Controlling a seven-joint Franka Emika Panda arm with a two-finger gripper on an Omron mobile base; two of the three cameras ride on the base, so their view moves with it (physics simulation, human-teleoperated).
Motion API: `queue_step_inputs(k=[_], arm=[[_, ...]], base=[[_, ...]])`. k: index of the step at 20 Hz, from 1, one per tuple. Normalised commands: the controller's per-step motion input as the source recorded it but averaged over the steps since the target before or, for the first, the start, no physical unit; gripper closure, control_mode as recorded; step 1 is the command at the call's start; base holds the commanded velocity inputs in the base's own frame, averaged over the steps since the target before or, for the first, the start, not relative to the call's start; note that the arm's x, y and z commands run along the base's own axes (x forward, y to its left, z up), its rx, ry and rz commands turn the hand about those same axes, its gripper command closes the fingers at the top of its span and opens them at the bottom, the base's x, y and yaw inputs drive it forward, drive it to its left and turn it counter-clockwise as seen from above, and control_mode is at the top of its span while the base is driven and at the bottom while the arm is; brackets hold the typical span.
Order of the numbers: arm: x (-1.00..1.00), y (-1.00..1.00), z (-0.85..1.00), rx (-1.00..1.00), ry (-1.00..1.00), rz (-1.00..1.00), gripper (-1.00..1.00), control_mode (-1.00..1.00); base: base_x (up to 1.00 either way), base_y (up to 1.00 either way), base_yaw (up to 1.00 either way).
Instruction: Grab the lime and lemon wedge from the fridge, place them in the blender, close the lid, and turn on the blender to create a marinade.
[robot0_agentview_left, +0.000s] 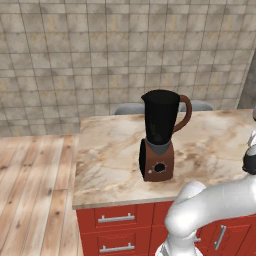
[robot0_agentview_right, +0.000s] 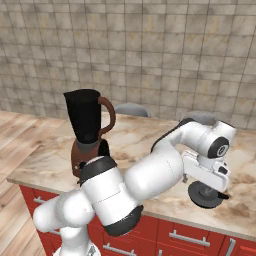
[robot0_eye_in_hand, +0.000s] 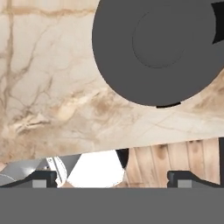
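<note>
The blender stands upright on the marble counter, brown base with a dark knob, black jug open at the top, curved brown handle to the right. The same blender shows at the left of the right base view. The lid, a dark grey round cap with a small centre knob, lies flat on the counter near its front edge, well right of the blender. My gripper hangs just above it, pointing down. In the hand view the gripper is open and empty, with the lid ahead. The lime, lemon wedge and fridge are out of view.
Red cabinets with silver handles sit under the counter. Wooden floor lies to the left. Two grey chair backs rise behind the counter before a tiled wall. The counter's front edge runs close under my hand.
</note>
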Motion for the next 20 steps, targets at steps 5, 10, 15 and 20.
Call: queue_step_inputs(k=[5, 10, 15, 20], arm=[[0.0, -0.02, -0.54, -0.01, -0.01, 0.0, -1.0, -1.0], [0.0, -0.06, -0.47, -0.02, -0.09, 0.0, -1.0, -1.0], [0.0, -0.11, -0.37, -0.06, -0.14, 0.0, -1.0, -1.0], [0.08, -0.05, -0.13, -0.07, -0.11, 0.0, -1.0, -1.0]], base=[[0.0, 0.0, 0.0], [0.0, 0.0, 0.0], [0.0, 0.0, 0.0], [0.0, 0.0, 0.0]])
